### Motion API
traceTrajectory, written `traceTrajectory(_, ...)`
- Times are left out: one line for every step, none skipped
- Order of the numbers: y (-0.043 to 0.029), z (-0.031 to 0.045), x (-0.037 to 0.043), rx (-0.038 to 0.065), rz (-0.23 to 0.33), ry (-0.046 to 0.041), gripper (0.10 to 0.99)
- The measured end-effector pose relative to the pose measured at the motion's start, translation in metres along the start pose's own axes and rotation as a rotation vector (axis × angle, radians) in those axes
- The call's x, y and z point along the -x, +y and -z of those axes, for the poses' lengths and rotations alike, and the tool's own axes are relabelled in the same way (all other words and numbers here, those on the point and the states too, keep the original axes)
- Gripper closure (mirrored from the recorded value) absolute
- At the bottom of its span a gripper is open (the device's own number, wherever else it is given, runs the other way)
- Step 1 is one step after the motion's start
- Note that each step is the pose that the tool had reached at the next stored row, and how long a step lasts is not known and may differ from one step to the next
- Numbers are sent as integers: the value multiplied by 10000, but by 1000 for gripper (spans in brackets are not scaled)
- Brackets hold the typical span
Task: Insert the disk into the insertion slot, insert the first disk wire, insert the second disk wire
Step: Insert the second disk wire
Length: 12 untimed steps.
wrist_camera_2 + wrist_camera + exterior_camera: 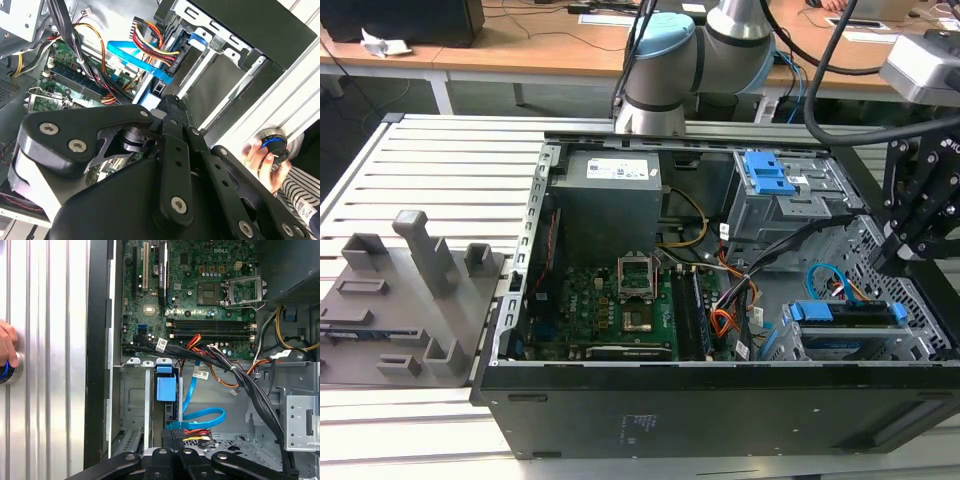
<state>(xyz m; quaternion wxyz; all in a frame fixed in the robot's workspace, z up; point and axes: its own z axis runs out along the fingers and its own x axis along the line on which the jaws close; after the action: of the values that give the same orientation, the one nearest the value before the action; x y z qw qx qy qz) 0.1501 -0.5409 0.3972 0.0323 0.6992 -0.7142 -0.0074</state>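
Disk (848,318) sits down in the insertion slot (920,335), its blue frame level with the cage top, so you've got it seated. Right beside the slot, the second disk wire (204,417) loops toward the disk's end, and the first disk wire (196,436) seems plugged there too. Your gripper (900,245) hangs just above the slot; its jaws are shut on nothing.

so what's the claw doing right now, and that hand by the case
claw: above the disk, closed on nothing.
hand: on a round blue-ringed knob.
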Motion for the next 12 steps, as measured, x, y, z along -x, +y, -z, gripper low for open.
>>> traceTrajectory(-1, -15, 1, 1, 1, -8, 980)
traceTrajectory(-3, -54, 2, 1, -2, -9, 980)
traceTrajectory(-5, -87, 3, 1, -2, -9, 980)
traceTrajectory(-7, -112, 4, 0, -2, -10, 980)
traceTrajectory(-1, -133, 5, 1, -2, -10, 980)
traceTrajectory(36, -161, 6, 0, -1, -10, 980)
traceTrajectory(129, -191, 4, 1, -2, -10, 980)
traceTrajectory(179, -207, 3, 2, -2, -14, 980)
traceTrajectory(179, -208, 3, 0, -2, -13, 980)
traceTrajectory(179, -208, 3, 0, -1, -14, 980)
traceTrajectory(179, -209, 3, 0, -2, -14, 980)
traceTrajectory(179, -209, 3, 1, -2, -14, 980)
